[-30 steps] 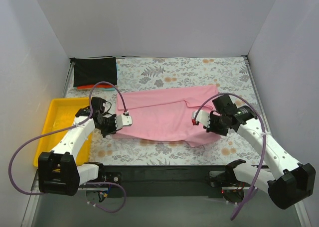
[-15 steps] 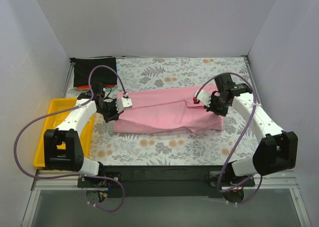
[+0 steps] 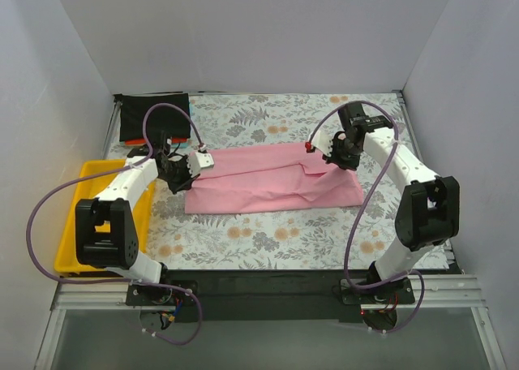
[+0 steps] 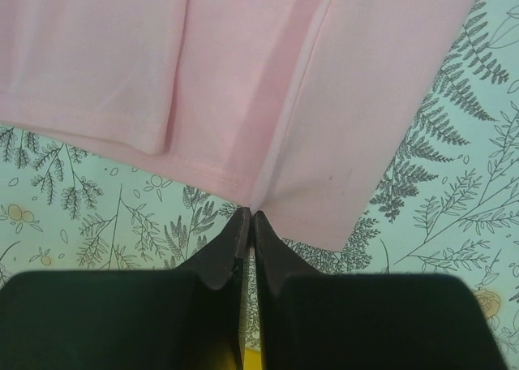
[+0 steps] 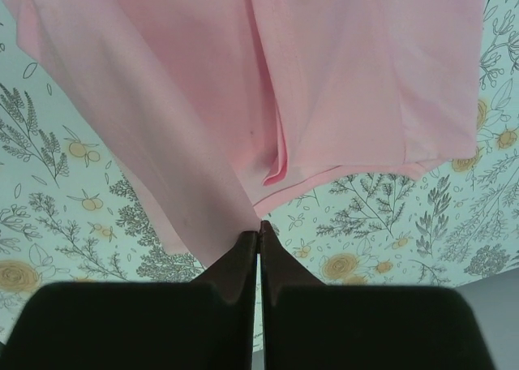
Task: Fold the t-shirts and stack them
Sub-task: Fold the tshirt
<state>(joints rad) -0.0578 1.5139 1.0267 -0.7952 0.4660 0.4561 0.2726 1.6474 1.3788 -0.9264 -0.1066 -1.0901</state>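
Left end effector and right end effector, pinching the pink t-shirt, have moved it rearward.

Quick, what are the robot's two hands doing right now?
Left gripper: closed, pinching the pink t-shirt edge.
Right gripper: closed, pinching the pink t-shirt too.

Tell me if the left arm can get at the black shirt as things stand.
Likely yes for reach: the black shirt lies close behind the left gripper, nothing between. But that gripper is shut on the edge of the pink shirt and must let go first.
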